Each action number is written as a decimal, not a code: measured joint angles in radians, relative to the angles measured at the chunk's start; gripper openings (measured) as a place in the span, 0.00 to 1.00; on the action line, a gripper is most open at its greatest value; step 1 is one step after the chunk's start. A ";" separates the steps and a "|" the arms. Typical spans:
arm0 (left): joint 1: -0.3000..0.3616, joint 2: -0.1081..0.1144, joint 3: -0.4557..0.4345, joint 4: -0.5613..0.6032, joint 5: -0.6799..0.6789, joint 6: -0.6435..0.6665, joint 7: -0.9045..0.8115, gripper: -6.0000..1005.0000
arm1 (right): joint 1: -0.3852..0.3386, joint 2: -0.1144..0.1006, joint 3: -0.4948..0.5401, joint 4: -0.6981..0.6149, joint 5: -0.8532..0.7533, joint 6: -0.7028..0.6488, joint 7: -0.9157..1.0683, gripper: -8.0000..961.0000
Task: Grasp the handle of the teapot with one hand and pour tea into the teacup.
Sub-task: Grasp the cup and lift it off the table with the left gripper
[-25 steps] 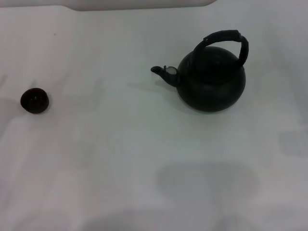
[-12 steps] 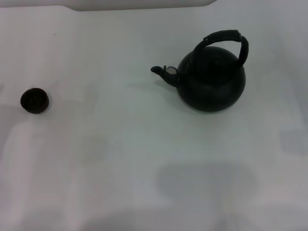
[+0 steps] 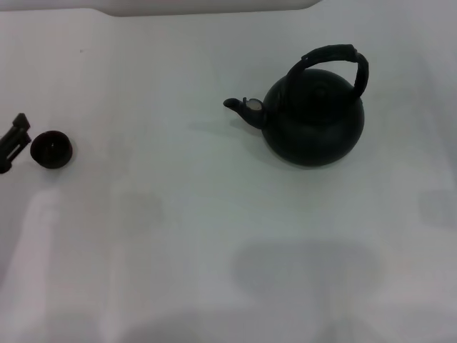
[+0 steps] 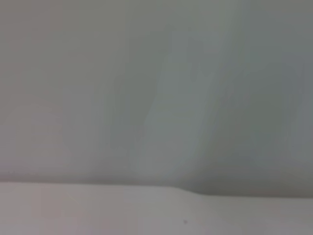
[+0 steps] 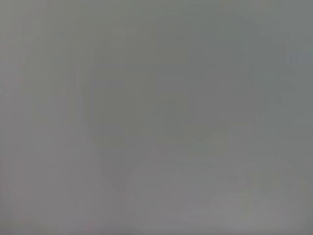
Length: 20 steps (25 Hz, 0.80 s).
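A big black teapot (image 3: 314,125) sits on the white tabletop (image 3: 200,236), on the right side and toward the back. Its short spout (image 3: 243,108) points left and has a pale round spot on it. The thick black handle (image 3: 332,66) makes an arch over the top of the pot. Nothing is touching the handle.

The tiny dark teacup (image 3: 51,149) sits far away from the teapot, near the left edge of the tabletop. It stands upright.

The left claw (image 3: 13,143) peeks in at the left edge, just beside the teacup. Only a small dark piece of it shows, so I cannot tell if it is released or clenched. It does not look like it holds anything.

The right claw is not in any view. Both wrist views show only a plain pale surface.
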 joint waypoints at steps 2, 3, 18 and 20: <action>-0.013 0.001 0.003 0.018 0.000 0.000 0.000 0.82 | 0.000 0.000 -0.004 0.002 0.000 0.001 0.000 0.76; -0.019 0.002 0.003 0.028 0.000 0.000 -0.001 0.82 | 0.000 0.000 -0.005 0.003 0.000 0.001 -0.001 0.76; -0.130 0.004 -0.002 0.167 -0.007 -0.011 -0.010 0.88 | 0.000 0.000 -0.007 0.006 0.000 0.007 -0.001 0.75; -0.145 0.007 -0.003 0.182 -0.005 -0.019 -0.030 0.88 | 0.001 0.000 -0.010 0.007 0.000 0.008 -0.001 0.75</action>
